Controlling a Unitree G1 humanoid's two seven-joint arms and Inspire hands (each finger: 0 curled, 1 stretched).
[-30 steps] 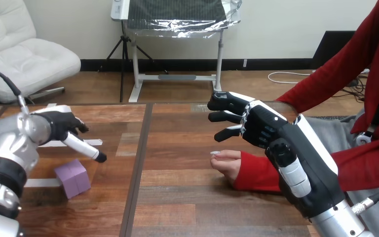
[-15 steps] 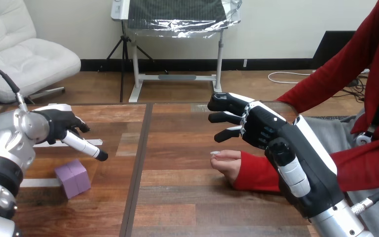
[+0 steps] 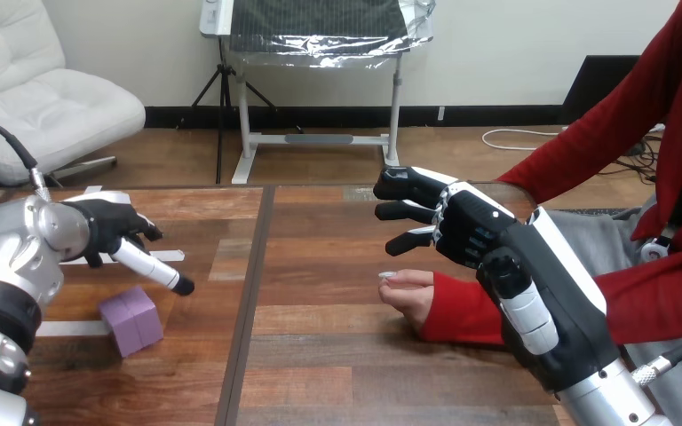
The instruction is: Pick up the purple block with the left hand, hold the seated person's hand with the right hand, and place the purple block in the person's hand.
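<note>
The small purple cube block (image 3: pixel 130 319) is sitting on the brown wooden plank table (image 3: pixel 320 364), near the left side, with no hand touching it. The hard black-and-white left hand (image 3: pixel 107 226) is hovering just behind it, holding nothing. Its fingers are hanging loose, with one sticking out straight. The right hand (image 3: pixel 475 232) is hanging above the person's hand (image 3: pixel 406 290), fingers spread apart, not touching. The person's hand is resting on the wood.

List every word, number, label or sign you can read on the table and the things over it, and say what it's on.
No text can be read.
Purple block: plain faces, no print.
White tape strips on the table: blank.
Left robot hand and right robot hand: no readable marks.
</note>
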